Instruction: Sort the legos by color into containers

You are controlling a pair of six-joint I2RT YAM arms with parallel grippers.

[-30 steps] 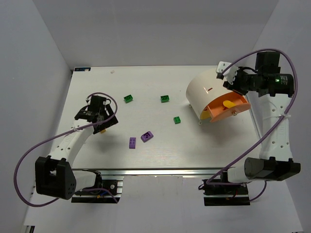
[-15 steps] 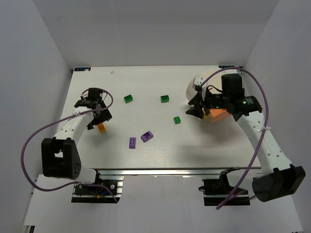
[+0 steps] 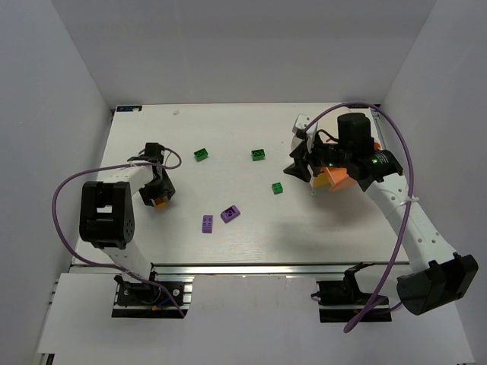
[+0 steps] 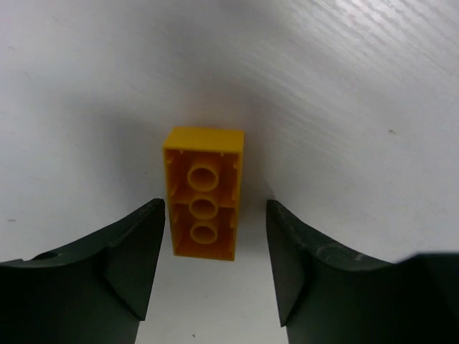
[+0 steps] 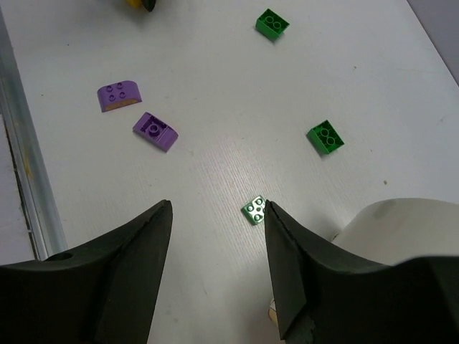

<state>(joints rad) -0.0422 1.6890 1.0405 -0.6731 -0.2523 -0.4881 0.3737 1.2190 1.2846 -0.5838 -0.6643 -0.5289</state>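
Note:
An orange brick [image 4: 204, 192] lies hollow side up on the white table, its near end between the fingers of my open left gripper [image 4: 215, 215]. In the top view this gripper [image 3: 156, 195] is over the brick [image 3: 160, 201] at the left. My right gripper [image 5: 217, 211] is open and empty above the table, with a green brick [image 5: 254, 209] beside its right finger. It shows in the top view [image 3: 298, 166] just left of the cream tub's orange face [image 3: 340, 179]. The tub's wall [image 5: 401, 222] shows at the right.
Two more green bricks [image 3: 202, 154] [image 3: 259, 155] lie at mid-table, and the third [image 3: 278, 188] is near my right gripper. Two purple bricks [image 3: 207, 223] [image 3: 230, 214] lie nearer the front edge. A metal rail [image 5: 18, 143] runs along the table's front edge.
My right arm swung from above the tub to over the table on its left, near a green brick. My left gripper settled lower around the orange brick.

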